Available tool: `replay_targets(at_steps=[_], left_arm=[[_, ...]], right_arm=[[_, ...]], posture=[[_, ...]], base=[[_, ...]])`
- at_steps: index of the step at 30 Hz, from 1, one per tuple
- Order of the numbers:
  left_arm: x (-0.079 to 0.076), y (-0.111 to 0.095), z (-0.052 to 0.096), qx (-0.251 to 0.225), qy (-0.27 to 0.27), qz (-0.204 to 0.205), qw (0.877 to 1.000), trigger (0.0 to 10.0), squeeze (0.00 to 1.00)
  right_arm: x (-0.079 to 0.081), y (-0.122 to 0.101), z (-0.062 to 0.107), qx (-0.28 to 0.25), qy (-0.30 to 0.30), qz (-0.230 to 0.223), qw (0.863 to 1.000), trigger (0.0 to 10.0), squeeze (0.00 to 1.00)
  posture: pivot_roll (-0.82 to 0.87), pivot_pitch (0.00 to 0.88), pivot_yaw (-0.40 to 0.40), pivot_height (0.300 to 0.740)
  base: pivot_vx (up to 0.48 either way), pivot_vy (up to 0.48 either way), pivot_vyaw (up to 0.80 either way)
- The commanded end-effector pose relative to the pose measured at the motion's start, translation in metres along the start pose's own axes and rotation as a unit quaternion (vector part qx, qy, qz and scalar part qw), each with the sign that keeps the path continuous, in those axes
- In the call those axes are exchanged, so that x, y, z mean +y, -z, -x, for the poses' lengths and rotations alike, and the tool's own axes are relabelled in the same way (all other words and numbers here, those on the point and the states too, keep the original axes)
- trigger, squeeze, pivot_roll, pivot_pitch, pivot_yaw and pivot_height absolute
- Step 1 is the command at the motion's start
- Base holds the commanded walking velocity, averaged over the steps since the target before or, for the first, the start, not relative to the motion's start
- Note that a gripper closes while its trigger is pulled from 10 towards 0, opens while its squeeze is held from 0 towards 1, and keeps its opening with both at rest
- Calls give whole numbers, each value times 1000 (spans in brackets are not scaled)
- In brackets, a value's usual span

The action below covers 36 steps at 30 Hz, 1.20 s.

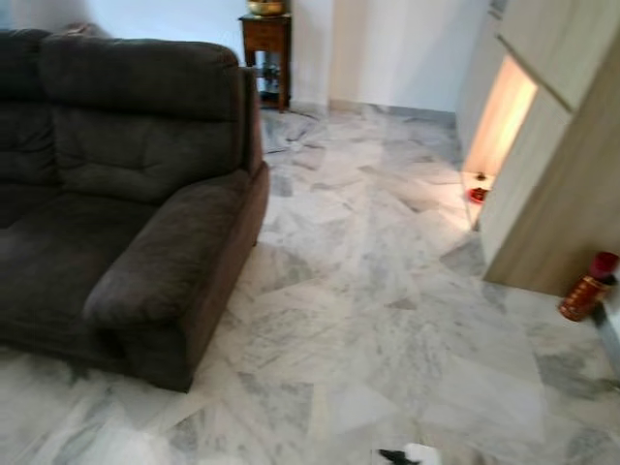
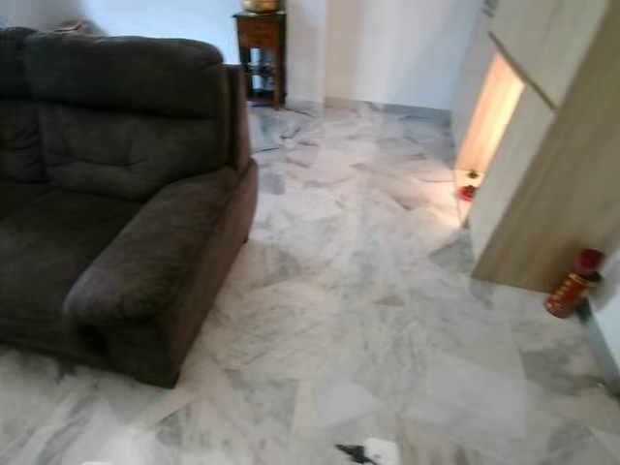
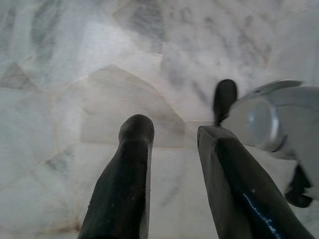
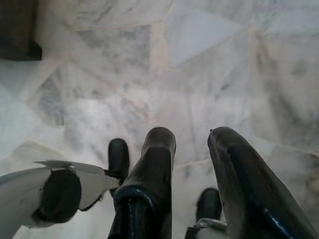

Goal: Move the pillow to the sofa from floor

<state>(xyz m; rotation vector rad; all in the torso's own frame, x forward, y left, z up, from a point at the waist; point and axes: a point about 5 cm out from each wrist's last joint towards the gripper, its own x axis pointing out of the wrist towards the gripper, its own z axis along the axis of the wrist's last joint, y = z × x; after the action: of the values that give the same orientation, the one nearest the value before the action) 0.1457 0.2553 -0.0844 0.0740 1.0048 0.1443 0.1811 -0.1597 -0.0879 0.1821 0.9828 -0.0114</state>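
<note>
Sofa [image 1: 126, 194] at left; both pincers, left [image 3: 172, 134] and right [image 4: 192, 137], slightly parted, empty, over marble floor [image 1: 387, 320].

Sofa [image 1: 126, 194] left — cabinet [image 1: 552, 165] right.

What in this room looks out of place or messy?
Little stands out. A red and gold bottle sits on the marble floor beside the wooden cabinet, standing upright. The dark sofa looks tidy, with its seat bare.

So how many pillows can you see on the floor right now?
0. The marble floor beside the sofa holds no pillow. One may lie out of view, behind the sofa or past the cabinet.
</note>
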Motion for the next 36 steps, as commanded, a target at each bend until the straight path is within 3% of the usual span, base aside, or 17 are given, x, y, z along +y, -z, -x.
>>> replay_targets(at_steps=[1,21,36], left_arm=[[0,3,0,10,2,0,1000,10000,0],[7,10,3,17,-1,4,1000,10000,0],[5,7,2,17,0,3,1000,10000,0]], right_arm=[[11,8,0,16,-20,2,1000,10000,0],[0,8,1,13,17,-29,999,10000,0],[1,6,1,6,10,-15,1000,10000,0]], posture=[[98,0,-17,740],[106,0,-12,740],[110,0,-11,740]], base=[[0,480,0],[0,480,0],[0,480,0]])
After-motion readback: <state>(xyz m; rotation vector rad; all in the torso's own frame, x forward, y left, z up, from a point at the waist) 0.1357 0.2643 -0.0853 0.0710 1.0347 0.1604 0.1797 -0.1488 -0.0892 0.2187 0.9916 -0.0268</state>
